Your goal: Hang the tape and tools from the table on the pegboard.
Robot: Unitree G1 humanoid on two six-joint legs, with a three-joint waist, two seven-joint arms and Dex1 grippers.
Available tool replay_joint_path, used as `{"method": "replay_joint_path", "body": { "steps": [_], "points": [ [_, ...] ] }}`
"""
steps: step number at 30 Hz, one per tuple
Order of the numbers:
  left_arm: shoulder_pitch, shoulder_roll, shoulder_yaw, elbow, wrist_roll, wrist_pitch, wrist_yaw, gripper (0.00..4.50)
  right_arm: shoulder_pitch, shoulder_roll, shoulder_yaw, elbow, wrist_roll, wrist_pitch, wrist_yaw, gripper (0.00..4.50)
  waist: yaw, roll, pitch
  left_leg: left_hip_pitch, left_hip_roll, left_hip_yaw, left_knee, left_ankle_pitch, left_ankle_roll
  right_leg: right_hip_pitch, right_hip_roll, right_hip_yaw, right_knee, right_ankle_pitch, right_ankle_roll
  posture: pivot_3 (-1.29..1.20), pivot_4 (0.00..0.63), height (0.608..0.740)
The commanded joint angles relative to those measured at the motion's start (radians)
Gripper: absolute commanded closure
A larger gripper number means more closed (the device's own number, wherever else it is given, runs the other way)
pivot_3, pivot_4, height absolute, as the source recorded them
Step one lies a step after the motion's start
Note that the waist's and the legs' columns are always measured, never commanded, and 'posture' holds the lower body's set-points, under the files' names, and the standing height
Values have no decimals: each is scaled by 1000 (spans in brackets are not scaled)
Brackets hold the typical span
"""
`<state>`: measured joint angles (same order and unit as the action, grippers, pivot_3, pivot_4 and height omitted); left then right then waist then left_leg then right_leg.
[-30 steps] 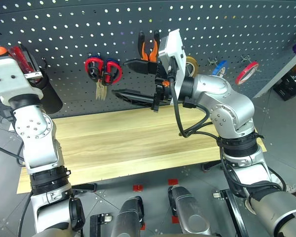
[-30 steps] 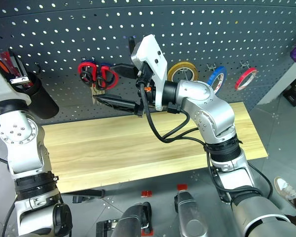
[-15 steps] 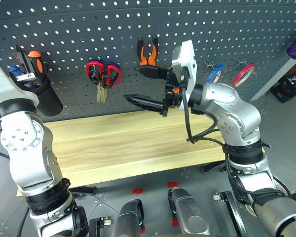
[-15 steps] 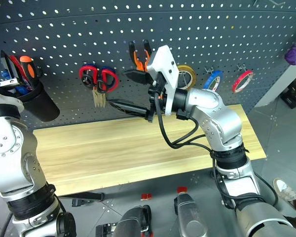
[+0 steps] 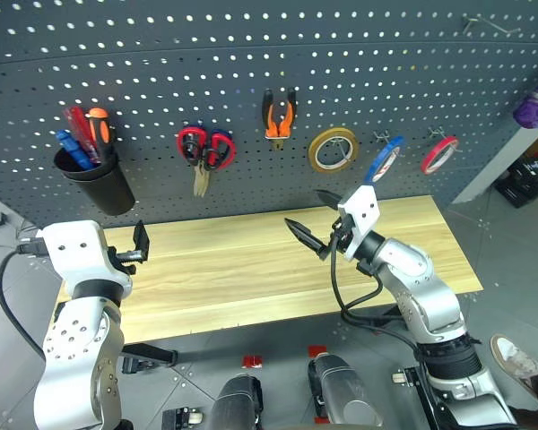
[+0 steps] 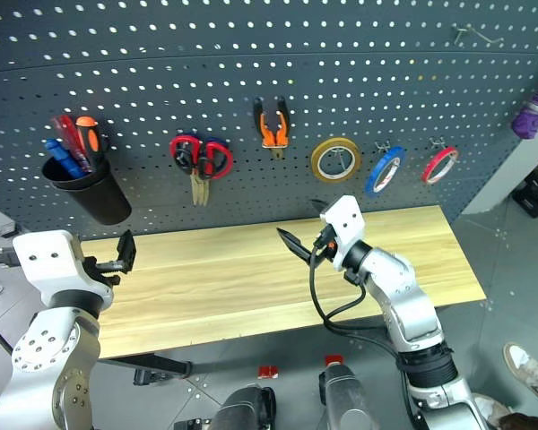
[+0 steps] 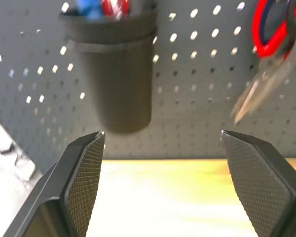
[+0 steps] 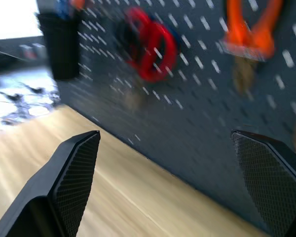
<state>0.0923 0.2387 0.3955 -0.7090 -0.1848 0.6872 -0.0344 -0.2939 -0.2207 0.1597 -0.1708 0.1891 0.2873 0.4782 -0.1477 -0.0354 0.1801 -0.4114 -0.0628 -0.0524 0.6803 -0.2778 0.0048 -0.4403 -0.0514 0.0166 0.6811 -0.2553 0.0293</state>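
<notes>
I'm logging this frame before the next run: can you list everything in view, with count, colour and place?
pegboard: one, dark grey, behind the table.
table: one, light wood, below the pegboard.
cup: one, black, far left on the pegboard, holding red, blue and orange-handled tools.
scissors: red handles, right of the cup.
pliers: one, orange and black, centre.
tape: three rolls on hooks; yellow, blue, red, left to right.
left pincer: black, open, above the table.
right pincer: black, open, above the table.
</notes>
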Motion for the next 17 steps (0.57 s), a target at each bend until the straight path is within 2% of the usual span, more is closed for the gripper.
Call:
{"method": "replay_joint_path", "body": {
  "steps": [1,8,12,15,17],
  "points": [
    [29,-5,-34,36,26,-89,-17,541,50,9,-61,48,-51,-61,-99,0,11,1,-11,1,0,0,0,0,0,0,0,0,0,0,0,-208,118,740],
    [39,-10,-84,209,34,-249,-63,541,104,43,-139,221,-173,-158,-334,0,9,9,-59,3,0,1,-2,-1,1,3,0,0,-1,0,0,-225,83,740],
    [30,-18,-85,273,17,-297,-78,541,94,63,-154,308,-187,-201,-377,0,6,11,-70,7,0,2,-3,-2,2,6,0,1,-1,0,0,-235,68,740],
    [34,-25,-83,309,16,-319,-77,541,82,63,-152,351,-193,-227,-375,0,5,16,-78,16,1,1,-4,-8,7,18,1,0,-4,-1,-1,-234,62,740],
    [39,-27,-90,329,20,-335,-81,541,67,60,-150,379,-191,-237,-365,0,5,17,-81,17,1,1,-4,-8,8,20,1,1,-5,-1,-1,-227,55,740]
  ]
}}
